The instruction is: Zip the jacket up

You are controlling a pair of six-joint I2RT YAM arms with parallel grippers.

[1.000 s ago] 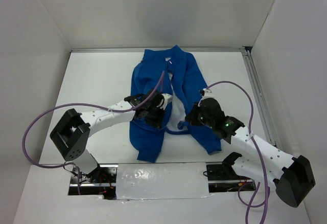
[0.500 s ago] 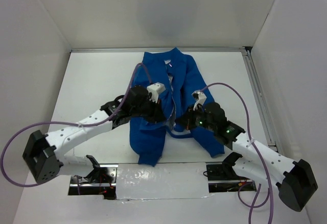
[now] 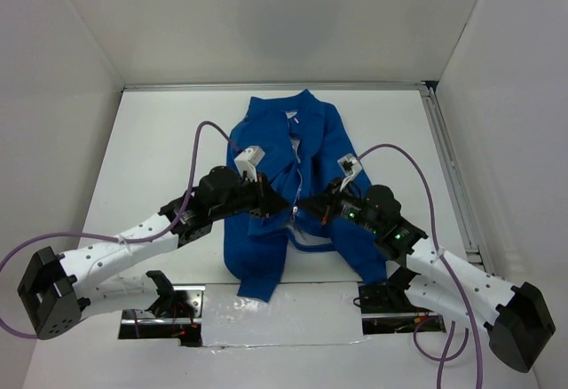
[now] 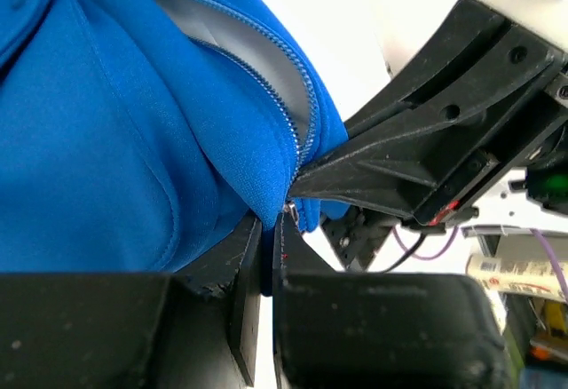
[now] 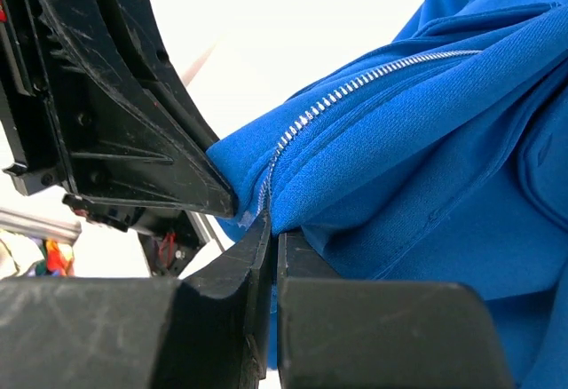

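The royal-blue jacket lies on the white table, collar at the far end, front partly open with pale lining showing. My left gripper is shut on the left front edge near the lower zipper; in the left wrist view its jaws pinch blue fabric beside the zipper teeth. My right gripper is shut on the right front edge; in the right wrist view its jaws clamp the fabric just under the zipper teeth. The two grippers almost touch, tip to tip.
The white table is boxed in by white walls at the back and sides. Purple cables loop above both arms. A silver-taped strip runs along the near edge between the arm bases.
Both grippers have moved together toward the jacket's middle, pulling the two front edges close. The left arm has swung round to the left, and the open gap has narrowed.
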